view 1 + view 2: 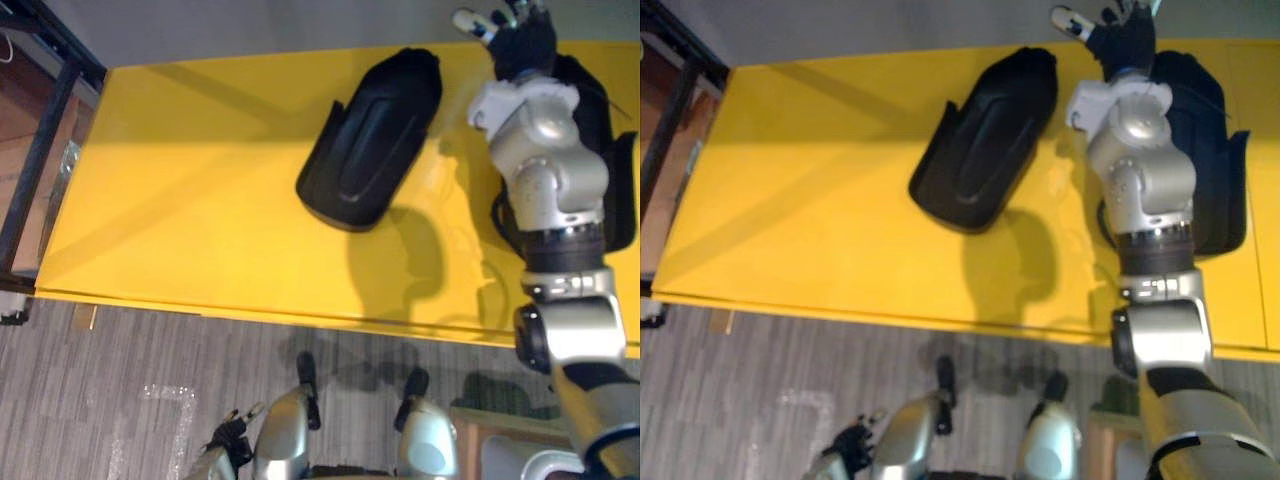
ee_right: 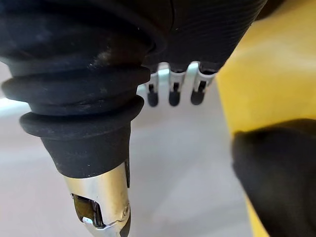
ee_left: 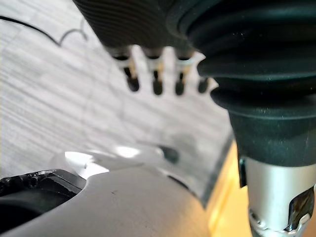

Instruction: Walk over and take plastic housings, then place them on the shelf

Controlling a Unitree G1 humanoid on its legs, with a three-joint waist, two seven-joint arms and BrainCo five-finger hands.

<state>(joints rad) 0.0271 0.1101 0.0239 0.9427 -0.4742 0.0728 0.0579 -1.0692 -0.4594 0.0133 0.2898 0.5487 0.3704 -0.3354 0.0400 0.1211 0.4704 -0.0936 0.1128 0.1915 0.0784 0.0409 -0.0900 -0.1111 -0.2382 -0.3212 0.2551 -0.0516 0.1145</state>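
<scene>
Hovering beyond the table [image 1: 180, 200], your right hand [image 1: 522, 40] is wide open, empty; retracting low could sweep the housing [image 1: 1220, 160] under your arm [image 1: 548, 180] off.

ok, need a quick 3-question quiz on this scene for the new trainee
1. True or false: the right robot hand grips the middle housing.
2. How many housings lie on the yellow table? A one, B two, C three.
3. Are the right robot hand's fingers spread or curled?

Key: 1 false, it reaches past the table's far edge. 2 B, the other housing lies partly under the right arm. 3 spread.
</scene>
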